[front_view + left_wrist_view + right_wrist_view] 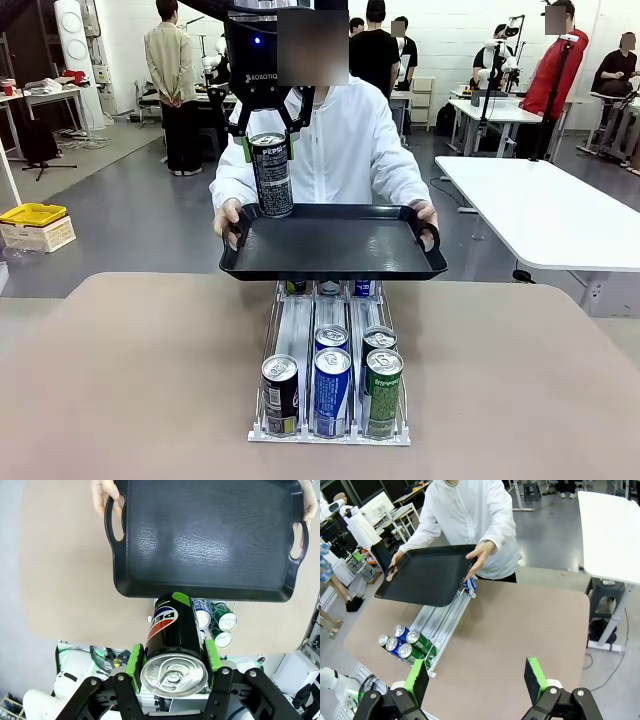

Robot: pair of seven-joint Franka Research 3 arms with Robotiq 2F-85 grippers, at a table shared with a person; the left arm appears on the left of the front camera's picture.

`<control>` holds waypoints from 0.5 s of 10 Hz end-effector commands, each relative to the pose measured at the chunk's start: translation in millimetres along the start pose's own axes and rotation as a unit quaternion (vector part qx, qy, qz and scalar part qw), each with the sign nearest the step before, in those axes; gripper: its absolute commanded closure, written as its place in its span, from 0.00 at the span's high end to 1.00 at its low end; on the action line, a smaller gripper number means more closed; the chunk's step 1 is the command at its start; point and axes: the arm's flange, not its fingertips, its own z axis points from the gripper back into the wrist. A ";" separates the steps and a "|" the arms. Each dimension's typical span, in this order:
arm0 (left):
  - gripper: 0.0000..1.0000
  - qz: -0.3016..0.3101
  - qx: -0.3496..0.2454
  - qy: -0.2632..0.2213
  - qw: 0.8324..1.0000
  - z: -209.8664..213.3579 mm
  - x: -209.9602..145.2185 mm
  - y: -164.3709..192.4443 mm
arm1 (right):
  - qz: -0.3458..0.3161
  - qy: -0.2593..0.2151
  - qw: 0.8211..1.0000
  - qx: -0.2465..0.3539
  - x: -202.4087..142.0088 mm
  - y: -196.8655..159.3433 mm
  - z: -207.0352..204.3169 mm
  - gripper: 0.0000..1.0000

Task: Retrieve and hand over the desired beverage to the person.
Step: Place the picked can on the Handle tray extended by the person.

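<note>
The tan worktop (120, 380) spans the near half of the front view. At its far edge stands the person (350, 140) in a white hooded zip jacket. The person holds a black tray (340, 245) level above the worktop, with one hand (230, 215) at one cut-out handle and the other hand (428, 214) at the opposite one. Below the tray, a pale three-lane can rack (300, 325) runs from the person toward the robot, its far end hidden under the tray. At the rack's near end stand a black can (280, 393), a blue can (332, 390) and a green can (383, 390) side by side. Two more cans (331, 338) stand just behind the blue and green ones. The desired beverage, a black Pepsi can (271, 175), is off the rack. It hangs upright in the left gripper (270, 148), whose green pads (134, 662) are pressed against the can's opposite sides just below its silver top. From the left wrist camera, the can's lower end overlaps the tray's rim on the robot's side, with the tray floor beyond it bare. Whether the base touches the rim cannot be told. The right gripper (476, 675) hovers high over the worktop, well apart from the rack and tray, its fingers spread wide with nothing between them.
</note>
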 end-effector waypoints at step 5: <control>0.59 -0.139 0.018 0.039 0.989 -5.0 84.8 11.0 | -0.001 0.000 1.000 0.001 -1.3 -0.7 -2.0 1.00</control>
